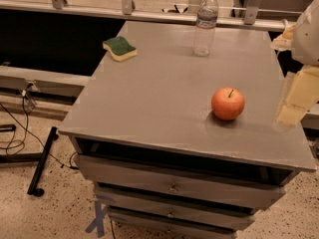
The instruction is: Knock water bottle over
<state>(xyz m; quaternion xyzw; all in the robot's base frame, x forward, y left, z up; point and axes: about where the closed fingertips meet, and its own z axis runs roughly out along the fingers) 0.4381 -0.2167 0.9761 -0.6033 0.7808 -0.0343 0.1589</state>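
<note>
Lab-like test space: speckled floor [65, 208], loose cables [19, 133], metal railing [99, 11], grey drawer bench [164, 98]; gripper [289, 114] at its right edge

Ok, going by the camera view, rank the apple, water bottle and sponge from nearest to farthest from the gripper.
The gripper hangs at the right edge of the table.
1. Apple: front right, just beside the gripper.
2. Water bottle: upright at the far edge.
3. Sponge: far left corner.

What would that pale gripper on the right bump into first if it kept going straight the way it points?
Probably the top of the grey drawer cabinet, near its right edge. The gripper points downward, right of the apple and far from the water bottle; depth is unclear.
</note>
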